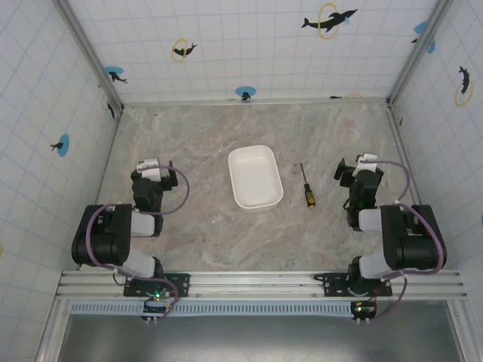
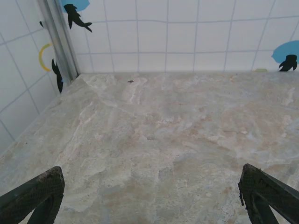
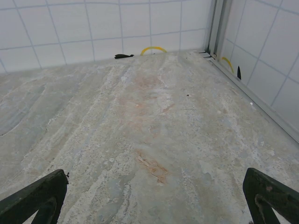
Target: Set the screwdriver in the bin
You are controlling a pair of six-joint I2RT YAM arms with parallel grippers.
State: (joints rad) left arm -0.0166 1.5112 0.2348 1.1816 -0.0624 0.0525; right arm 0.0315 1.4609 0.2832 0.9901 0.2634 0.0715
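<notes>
Marble-pattern surface (image 1: 204,128), tiled walls (image 1: 226,45) with dolphin stickers on three sides. Left arm (image 1: 113,234) and right arm (image 1: 407,237) are both folded back near their bases at the near edge.

Bin (image 1: 255,177) sits mid-surface between the two arms, long axis running roughly front to back and slightly skewed.

Left gripper (image 1: 155,167) is over the surface, well left of the bin. Its fingers (image 2: 35,196) are spread wide open with bare surface between them. Right gripper (image 1: 353,170) mirrors it on the right side, fingers (image 3: 37,196) also spread wide open over bare surface.

Screwdriver (image 1: 306,185) lies flat on the surface just right of the bin, not touching it, between the bin and the right gripper. Handle is toward the near edge, shaft pointing at the back wall.
</notes>
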